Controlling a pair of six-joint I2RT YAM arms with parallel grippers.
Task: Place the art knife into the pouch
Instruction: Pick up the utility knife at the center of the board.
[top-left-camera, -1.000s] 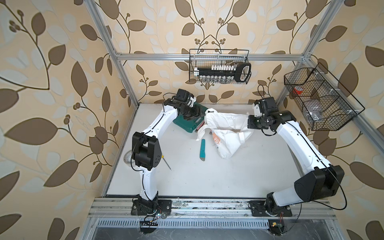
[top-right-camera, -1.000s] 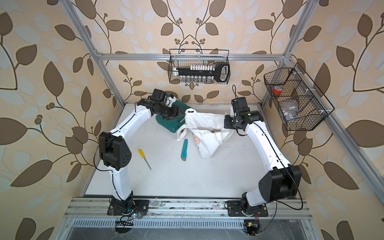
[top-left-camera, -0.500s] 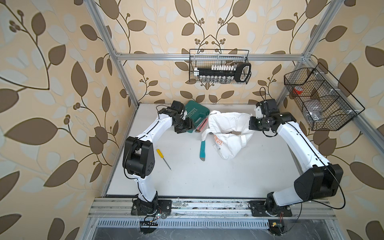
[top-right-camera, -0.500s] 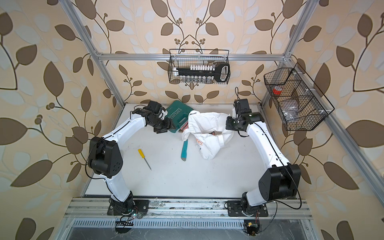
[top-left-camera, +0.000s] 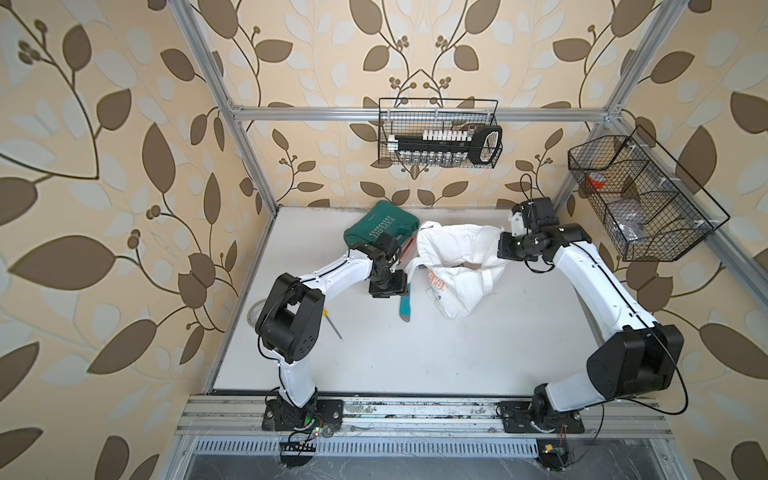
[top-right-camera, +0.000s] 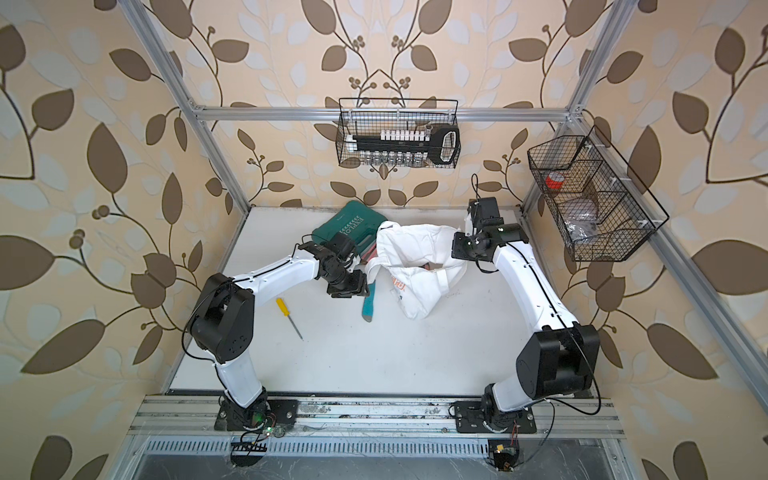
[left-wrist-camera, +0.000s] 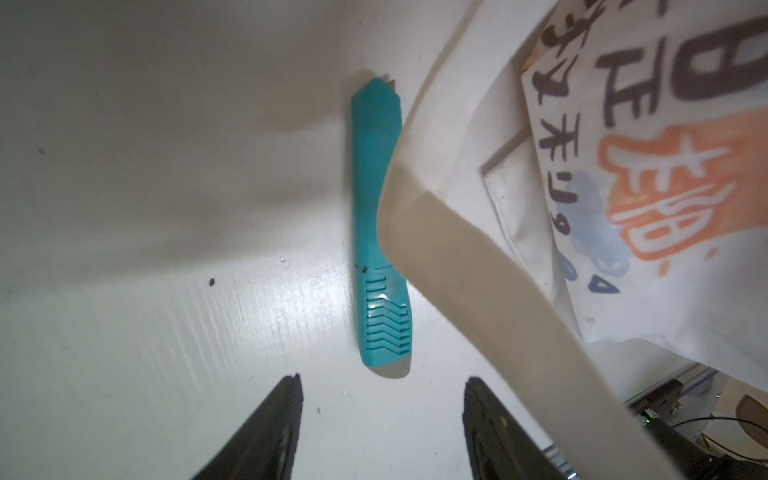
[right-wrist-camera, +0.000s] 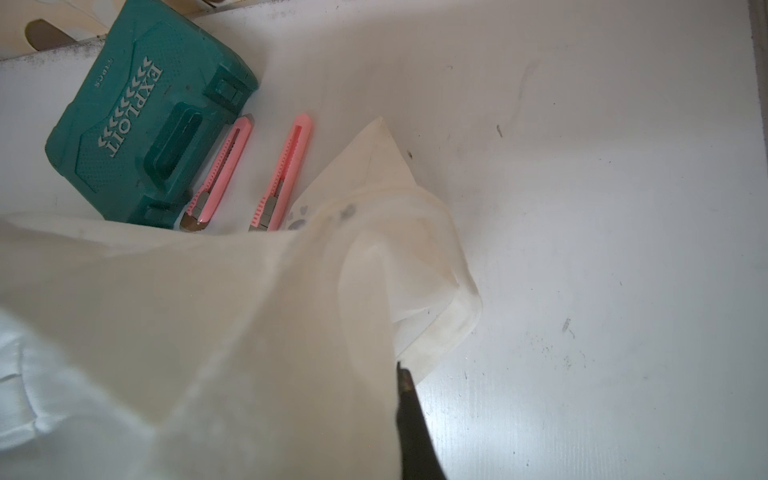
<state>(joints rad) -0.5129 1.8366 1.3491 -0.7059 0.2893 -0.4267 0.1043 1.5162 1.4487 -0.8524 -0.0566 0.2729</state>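
Art knife (left-wrist-camera: 368, 187) just beyond left tool (left-wrist-camera: 382, 380)

Looks like a robotics lab test cell to me: the leafy wallpaper (top-left-camera: 104, 187) is just panels set inside an aluminium frame (top-left-camera: 311, 113). A white left arm (top-left-camera: 332, 270) and right arm (top-left-camera: 594, 278) are bolted to a metal rail (top-left-camera: 415, 409) along the front of a plain white worktop (top-left-camera: 457, 353). A wire basket (top-left-camera: 438, 160) of tools hangs off the back bar.

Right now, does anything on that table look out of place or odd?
Yes: one cloth handle of the white pouch crosses over the teal art knife, just ahead of the open left gripper. It might get caught in a grasp.
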